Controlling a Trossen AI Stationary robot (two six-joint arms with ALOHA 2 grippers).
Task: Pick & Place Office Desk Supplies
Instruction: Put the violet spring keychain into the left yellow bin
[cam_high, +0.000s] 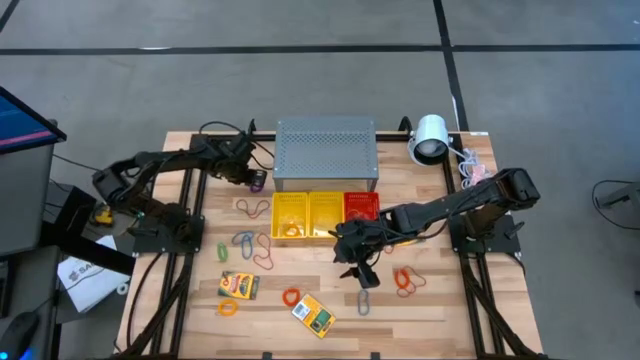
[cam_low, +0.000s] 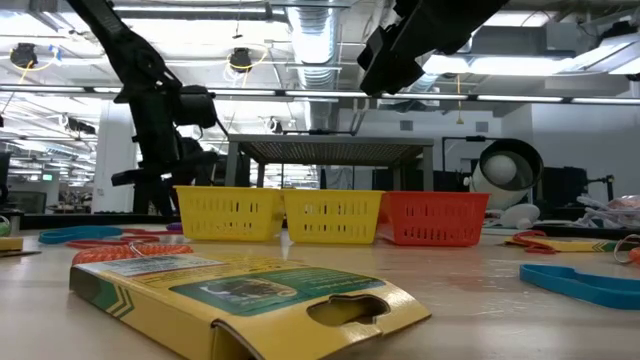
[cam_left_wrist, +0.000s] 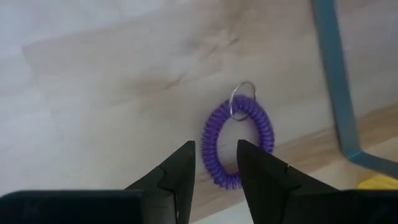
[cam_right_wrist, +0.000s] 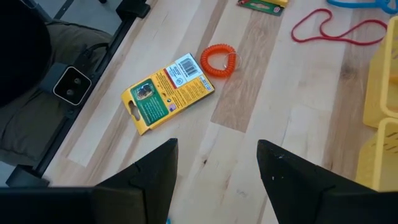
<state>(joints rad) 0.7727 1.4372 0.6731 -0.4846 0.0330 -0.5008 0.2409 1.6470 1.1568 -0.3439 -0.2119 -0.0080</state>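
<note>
Both grippers' jaws stood apart with nothing between them. The left gripper showed a narrow gap and hung just over a purple coiled band loop with a small metal ring; the right gripper showed a wider gap and hovered above bare wood.

The wooden slat table carried everything. At its far middle sat the big grey perforated metal box, with a white round lamp to its right. Just in front of the box stood a row of plastic mesh baskets: two yellow ones and a red one at the right end.

The left arm reached from the left side toward the near left corner of the grey box, where the purple loop lay on the table. The right arm stretched from the right side to the table's middle, its gripper just near of the baskets.

Near the front lay two yellow-and-green card boxes, one on the left and one nearer the middle, the latter tilted. An orange coiled band loop lay between them, close to the tilted box. A blue-grey oval rubber band lay near of the right gripper, and red and orange band loops lay to its right. More loops and rubber bands were scattered left of the baskets.
</note>
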